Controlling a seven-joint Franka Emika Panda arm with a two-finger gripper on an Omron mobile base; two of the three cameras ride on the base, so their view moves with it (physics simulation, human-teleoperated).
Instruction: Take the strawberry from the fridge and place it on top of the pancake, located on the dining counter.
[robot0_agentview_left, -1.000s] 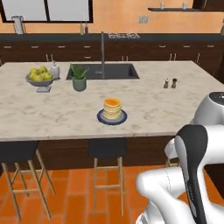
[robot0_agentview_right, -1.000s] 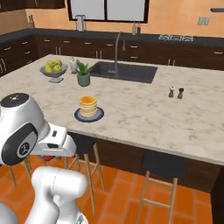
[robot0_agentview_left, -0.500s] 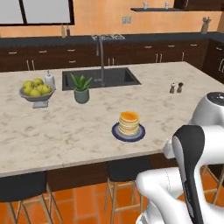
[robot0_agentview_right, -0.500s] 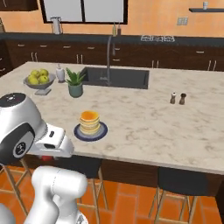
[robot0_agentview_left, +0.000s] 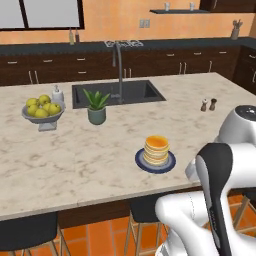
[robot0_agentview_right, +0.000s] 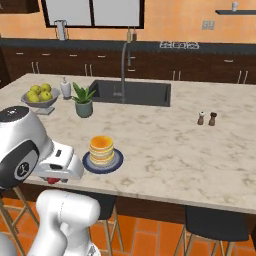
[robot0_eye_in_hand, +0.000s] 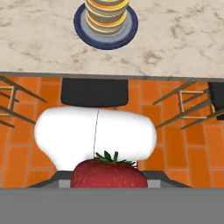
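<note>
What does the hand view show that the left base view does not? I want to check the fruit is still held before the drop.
Hand view alone: the strawberry close up at its bottom edge.
Left base view alone: fruit bowl, potted plant, sink, shakers.
Both: the pancake on its blue plate.

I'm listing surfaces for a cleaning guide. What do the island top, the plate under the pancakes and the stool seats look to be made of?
Counter: polished stone, probably marble, going by the beige surface with grey veining. Plate: likely glazed ceramic, a smooth dark blue rim; it could also be plastic. Stool: the seat is flat matte black, perhaps padded vinyl, and the legs look like light wood.
</note>
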